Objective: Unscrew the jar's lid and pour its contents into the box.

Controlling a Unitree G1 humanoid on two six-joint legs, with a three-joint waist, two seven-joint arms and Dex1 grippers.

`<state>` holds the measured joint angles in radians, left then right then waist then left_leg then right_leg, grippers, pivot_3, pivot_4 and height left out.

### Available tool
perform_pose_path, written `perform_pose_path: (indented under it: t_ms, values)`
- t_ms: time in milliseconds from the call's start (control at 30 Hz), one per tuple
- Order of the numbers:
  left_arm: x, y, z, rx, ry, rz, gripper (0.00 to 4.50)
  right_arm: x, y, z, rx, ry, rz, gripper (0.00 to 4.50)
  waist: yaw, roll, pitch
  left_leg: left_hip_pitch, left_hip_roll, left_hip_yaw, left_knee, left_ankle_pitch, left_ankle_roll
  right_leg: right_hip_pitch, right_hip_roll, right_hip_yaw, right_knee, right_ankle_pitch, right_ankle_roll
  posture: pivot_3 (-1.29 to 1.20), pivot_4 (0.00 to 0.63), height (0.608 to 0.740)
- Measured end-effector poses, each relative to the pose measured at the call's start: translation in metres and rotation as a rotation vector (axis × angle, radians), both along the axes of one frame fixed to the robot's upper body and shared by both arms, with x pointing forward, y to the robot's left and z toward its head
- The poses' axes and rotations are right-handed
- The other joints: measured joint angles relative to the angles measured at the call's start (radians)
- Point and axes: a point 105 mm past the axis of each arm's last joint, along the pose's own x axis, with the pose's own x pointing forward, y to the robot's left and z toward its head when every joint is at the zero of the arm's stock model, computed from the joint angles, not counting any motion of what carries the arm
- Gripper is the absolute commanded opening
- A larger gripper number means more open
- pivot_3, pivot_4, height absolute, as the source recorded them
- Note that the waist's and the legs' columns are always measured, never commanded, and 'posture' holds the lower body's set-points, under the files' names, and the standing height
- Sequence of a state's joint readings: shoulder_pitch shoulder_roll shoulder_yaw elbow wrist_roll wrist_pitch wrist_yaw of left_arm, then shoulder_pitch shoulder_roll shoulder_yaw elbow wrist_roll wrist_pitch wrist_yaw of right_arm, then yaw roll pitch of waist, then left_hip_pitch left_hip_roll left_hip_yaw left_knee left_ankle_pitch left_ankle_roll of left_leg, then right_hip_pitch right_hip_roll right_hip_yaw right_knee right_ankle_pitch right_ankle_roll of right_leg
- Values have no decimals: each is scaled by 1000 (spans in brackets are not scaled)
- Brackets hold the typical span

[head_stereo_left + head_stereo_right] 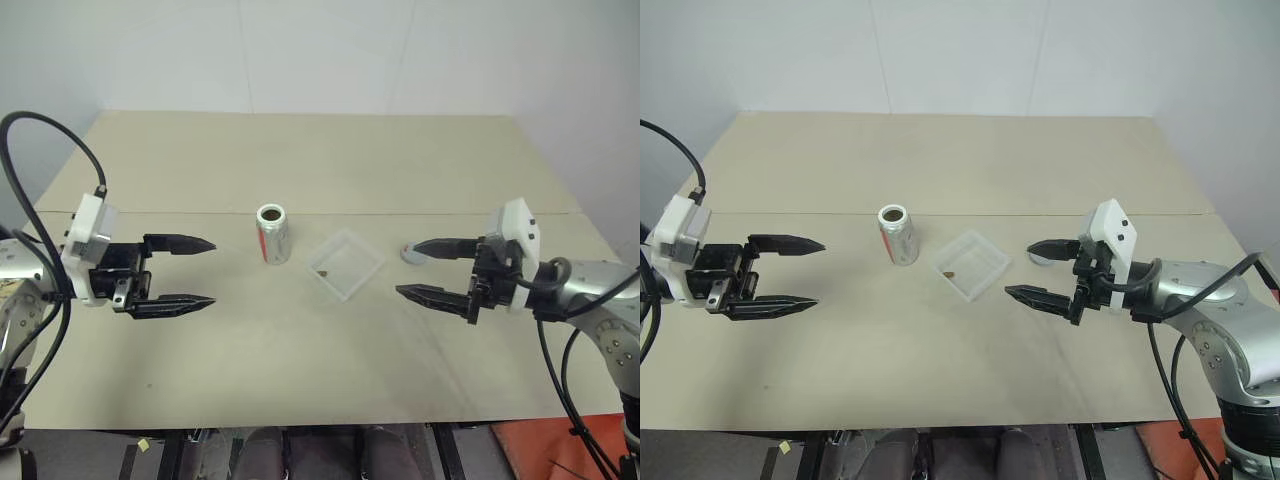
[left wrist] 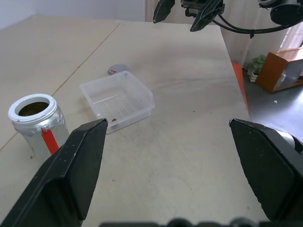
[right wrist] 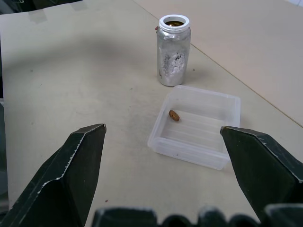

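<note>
1. The jar stands upright and uncapped on the table, just beside the box. Dark contents fill its mouth, and one brown bit lies in the box.
2. The lid lies flat on the table on the far side of the box from the jar, close under my right gripper. I judge the unscrewing done and the pour mostly still ahead.
3. What worries me most is a tip-over. The jar is open, slim and light-looking, so a finger nudging its side before the grip closes could spill the bits across the table instead of into the box.
4. The box is shallow, clear and probably light. Bumping its wall with the jar or a finger could slide it away, and a fast pour could bounce bits over the low rim.
5. The silvery wall looks slick, so a weak pinch could let the jar slip as it tilts.
6. The left gripper hovers beside the jar, apart from it, fingers spread wide, holding and touching nothing.
7. The right gripper hovers beyond the box, fingers also spread wide and empty, clear of box and lid.
</note>
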<state>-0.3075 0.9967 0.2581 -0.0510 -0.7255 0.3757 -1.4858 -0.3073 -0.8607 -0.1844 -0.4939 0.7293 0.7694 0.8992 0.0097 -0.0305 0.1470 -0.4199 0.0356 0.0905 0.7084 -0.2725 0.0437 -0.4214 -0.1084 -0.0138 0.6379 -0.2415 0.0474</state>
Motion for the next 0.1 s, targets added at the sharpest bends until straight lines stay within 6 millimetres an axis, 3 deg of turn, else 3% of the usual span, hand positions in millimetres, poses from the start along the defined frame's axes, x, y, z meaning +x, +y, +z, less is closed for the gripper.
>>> perform_pose_path:
  t_ms: [100]
  values:
    - [0, 0, -2, -7, 4, 1, 4487, 0, 0, 0, 0, -1, 0, 4500, 0, 0, 0, 0, 0, 0, 0, 0, 0, 0, 0, 0, 0, 0, 0, 0, 150, 740]
